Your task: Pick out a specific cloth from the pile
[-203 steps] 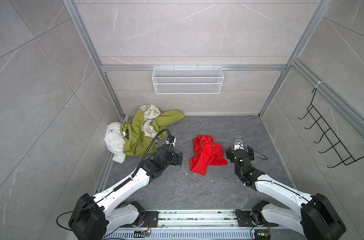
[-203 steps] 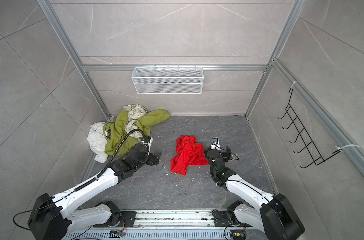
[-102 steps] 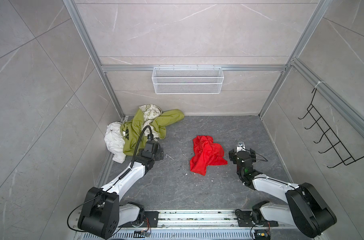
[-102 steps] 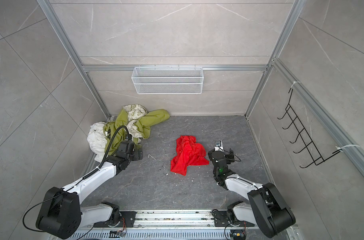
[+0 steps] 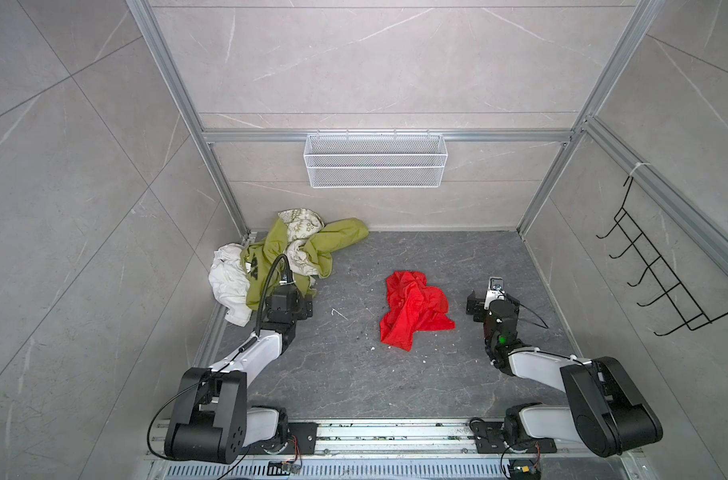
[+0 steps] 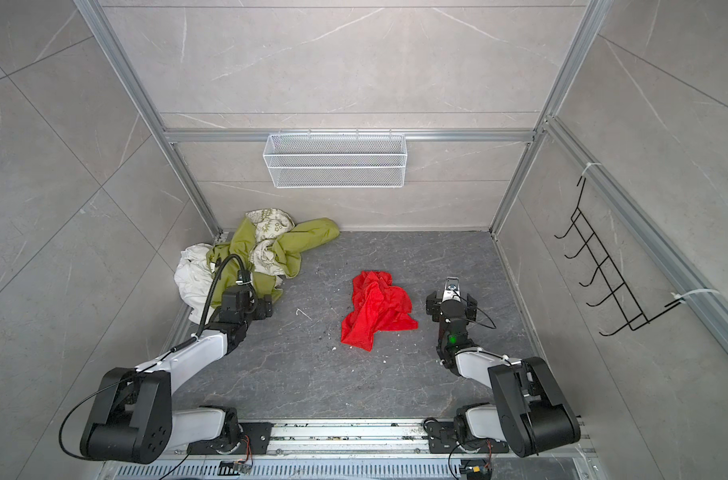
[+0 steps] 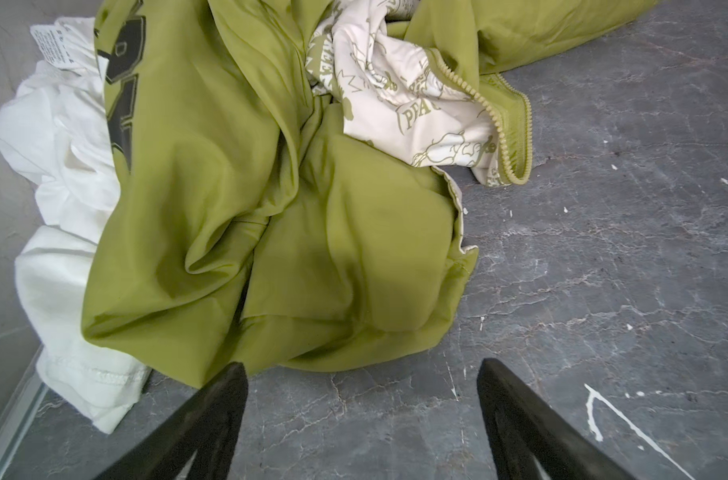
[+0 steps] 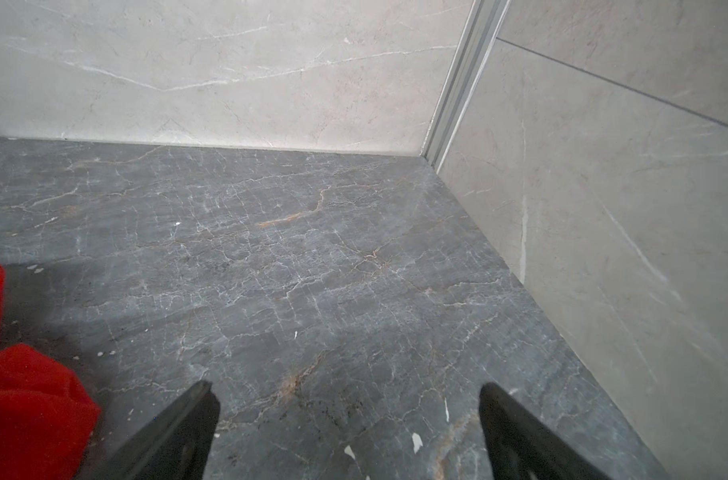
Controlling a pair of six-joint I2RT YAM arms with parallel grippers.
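While the cloth (image 5: 412,311) lies alone mid-floor, the pile (image 5: 337,241) sits cornered.
Empty, the left gripper (image 7: 361,365) and right gripper (image 8: 345,386) gape wide.

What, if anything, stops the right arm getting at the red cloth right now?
Likely yes, nothing does: the red cloth lies apart from the pile, and only bare floor separates it from the open right gripper beside it.
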